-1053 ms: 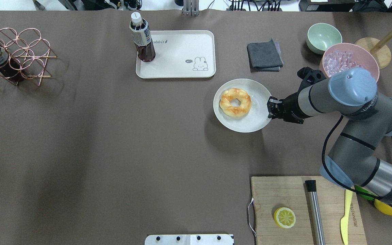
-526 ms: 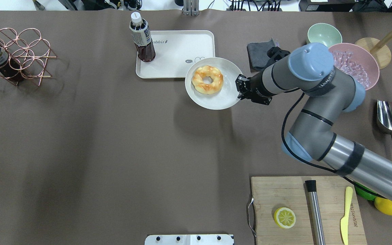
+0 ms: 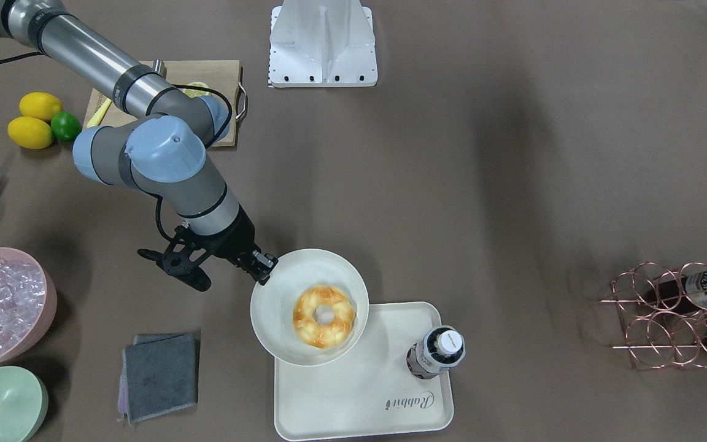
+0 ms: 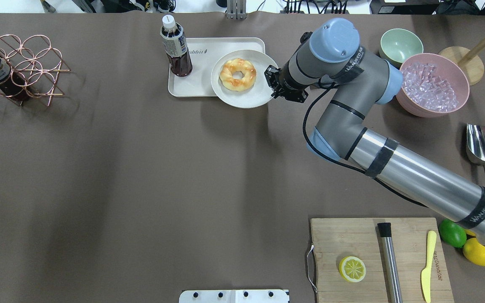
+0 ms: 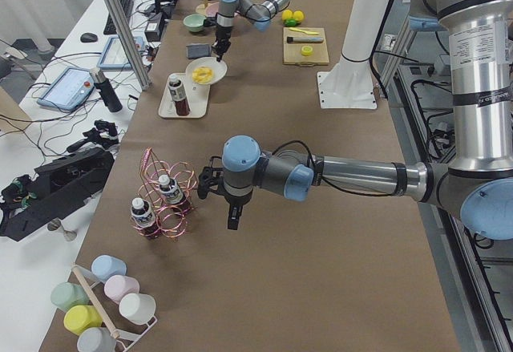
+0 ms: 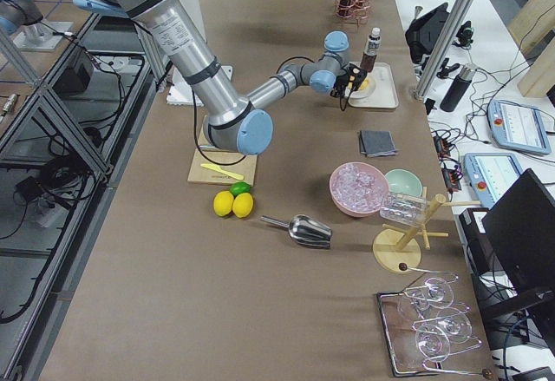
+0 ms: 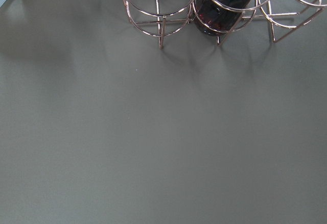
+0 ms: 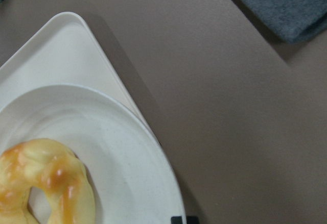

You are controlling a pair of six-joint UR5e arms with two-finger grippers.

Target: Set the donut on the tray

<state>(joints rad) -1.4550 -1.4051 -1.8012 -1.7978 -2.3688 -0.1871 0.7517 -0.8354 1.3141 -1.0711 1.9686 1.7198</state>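
Over the right-hand end of the tray point(image 4: 194, 84) I found the donut point(image 4: 237, 74) lying flat on a round white plate point(image 4: 253, 94), not on the tray surface itself. The right gripper point(image 4: 271, 82) had its fingers closed on the plate's right rim, and nothing else was in its hold. The plate overlapped the tray's near right corner and hung out past its rim over the table point(image 4: 141, 168); I could not tell whether it was resting on that rim or held just above it. I judged the carry largely complete, with the donut yet to be set down on the tray. For clearance, a bottle point(image 4: 176, 50) stood upright on the tray's left end, apart from the plate, with bare tray between them. A folded grey cloth point(image 3: 160, 374) lay beside the tray on the gripper's side. The left gripper point(image 5: 232, 222) hung near the wire rack point(image 4: 19, 67), well apart from the work; I could not tell how its fingers stood.
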